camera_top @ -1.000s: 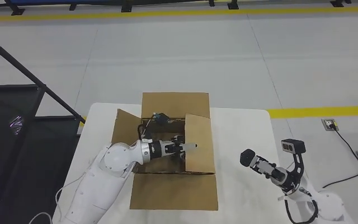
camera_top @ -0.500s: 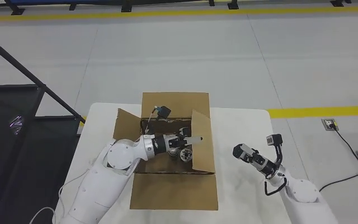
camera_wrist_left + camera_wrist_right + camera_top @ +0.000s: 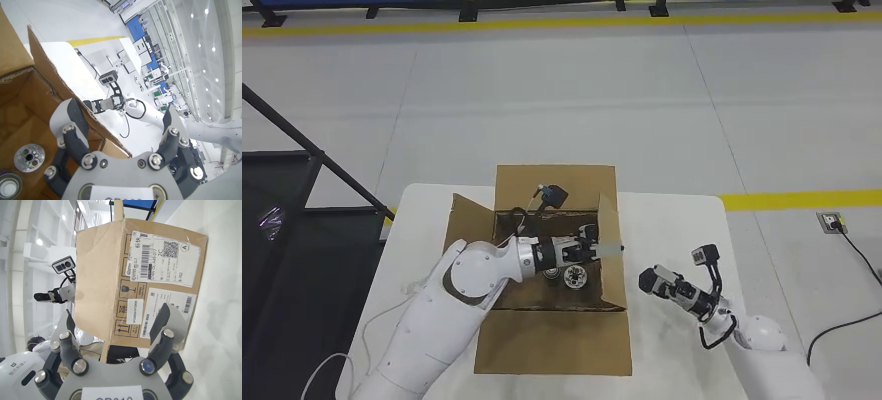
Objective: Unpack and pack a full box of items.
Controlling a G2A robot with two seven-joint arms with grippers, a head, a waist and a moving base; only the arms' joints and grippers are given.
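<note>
An open cardboard box (image 3: 554,340) stands mid-table with its flaps spread. My left gripper (image 3: 610,246) reaches across it, open, and its fingers (image 3: 75,113) straddle the edge of the right flap (image 3: 56,75), one inside and one outside. That flap (image 3: 610,270) stands nearly upright. Inside the box lie a metal disc (image 3: 30,157) and a round can top (image 3: 8,186). My right gripper (image 3: 647,280) hovers open, holding nothing, over the table just right of the box. It faces the labelled box side (image 3: 160,275).
The white table (image 3: 672,230) has bare surface to the right of the box. A black stand (image 3: 302,150) rises beyond the table's left edge. A cable and a floor socket (image 3: 832,222) lie off the right side.
My left gripper has travelled right across the box, and the right flap has swung from folded inward to nearly upright. My right gripper has moved left toward the box.
</note>
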